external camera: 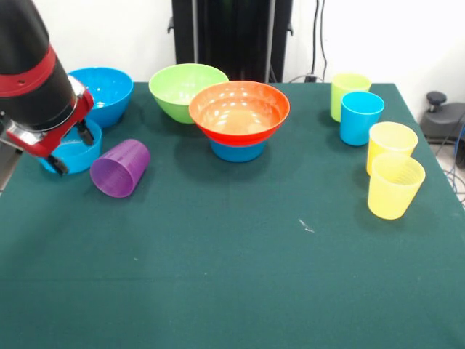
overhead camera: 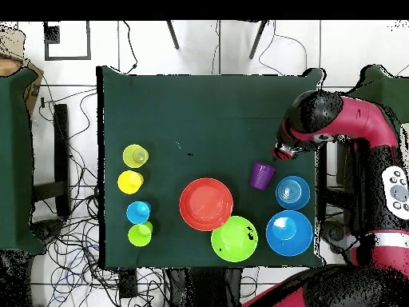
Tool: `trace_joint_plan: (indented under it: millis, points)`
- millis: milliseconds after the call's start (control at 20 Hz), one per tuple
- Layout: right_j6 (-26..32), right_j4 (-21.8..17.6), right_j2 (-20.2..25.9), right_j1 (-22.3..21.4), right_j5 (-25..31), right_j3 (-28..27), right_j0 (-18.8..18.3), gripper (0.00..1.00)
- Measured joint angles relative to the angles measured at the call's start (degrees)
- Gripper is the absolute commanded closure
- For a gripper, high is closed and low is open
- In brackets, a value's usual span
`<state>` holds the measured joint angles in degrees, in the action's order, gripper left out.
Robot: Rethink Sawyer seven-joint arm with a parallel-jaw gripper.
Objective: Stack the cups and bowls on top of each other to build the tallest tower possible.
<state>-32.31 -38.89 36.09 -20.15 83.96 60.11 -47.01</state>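
While the gripper (external camera: pixel 71 149) hangs at the far left over a small blue bowl (external camera: pixel 67 154), we can tell it is open. Just right, we see the purple cup (external camera: pixel 119 168) lying on its side. At the centre the orange bowl (external camera: pixel 239 109) sits on another blue bowl (external camera: pixel 238 151). Far right stand the yellow cups (external camera: pixel 392 178).

No readable text, labels, brands or numbers showed on anything in either view.

White wall (external camera: pixel 392 36), cable-strewn floor (overhead camera: pixel 68 248), green-clothed table (external camera: pixel 232 276)
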Motion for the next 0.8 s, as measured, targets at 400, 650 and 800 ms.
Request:
trace_joint_plan:
  millis: [400,650,800]
  points:
    - [0.0,0.0,0.0,0.0,1.8,0.0,0.4,0.00]
    - [0.0,0.0,0.0,0.0,1.9,0.0,0.3,0.00]
    - [0.0,0.0,0.0,0.0,1.9,0.0,0.3,0.00]
